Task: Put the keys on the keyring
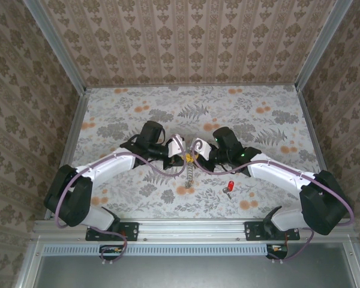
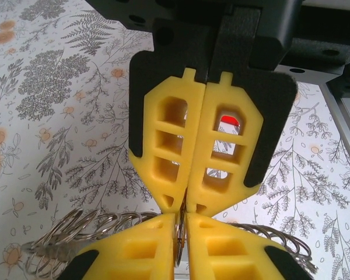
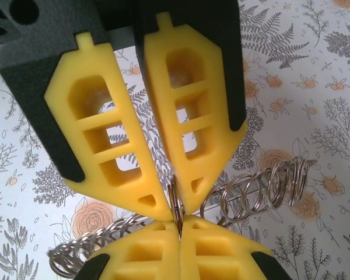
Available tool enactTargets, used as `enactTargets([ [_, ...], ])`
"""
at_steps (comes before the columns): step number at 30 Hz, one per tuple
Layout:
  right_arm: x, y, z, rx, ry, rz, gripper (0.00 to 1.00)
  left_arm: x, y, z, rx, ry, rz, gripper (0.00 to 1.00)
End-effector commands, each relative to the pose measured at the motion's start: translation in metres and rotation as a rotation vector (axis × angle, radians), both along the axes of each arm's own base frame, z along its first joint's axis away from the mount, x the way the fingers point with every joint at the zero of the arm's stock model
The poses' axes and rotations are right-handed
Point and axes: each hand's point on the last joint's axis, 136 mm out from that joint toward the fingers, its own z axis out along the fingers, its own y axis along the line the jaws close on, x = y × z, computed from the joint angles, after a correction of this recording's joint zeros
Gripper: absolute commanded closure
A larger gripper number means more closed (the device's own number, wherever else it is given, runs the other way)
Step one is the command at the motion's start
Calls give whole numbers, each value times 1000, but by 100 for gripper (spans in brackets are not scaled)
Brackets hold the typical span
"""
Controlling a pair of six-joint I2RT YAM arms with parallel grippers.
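Above tabletop centre: we see the keyring pinched from both sides.
Left end effector: nearly closed on it.
Right end effector: clamped tight on it.
Red key: on tabletop, nearer our right arm.

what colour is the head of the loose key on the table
Red; the key shows best in the top external view.

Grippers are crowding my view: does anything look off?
Yes: left gripper and right gripper both pinch the same ring of the keyring, its other loops trailing loose, while the red key lies apart on the table, unthreaded.
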Motion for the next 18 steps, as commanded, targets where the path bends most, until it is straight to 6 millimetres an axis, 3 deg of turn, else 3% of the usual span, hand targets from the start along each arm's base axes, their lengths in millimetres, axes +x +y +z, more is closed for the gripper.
enactTargets([
  [1,5,8,19,50,-53,10,95,-5,-1,-5,22,6,-31,86],
  [8,5,7,15,46,-51,11,96,-1,2,-11,43,5,-9,84],
  [18,6,7,14,46,-55,8,96,3,10,-3,-21,21,28,80],
])
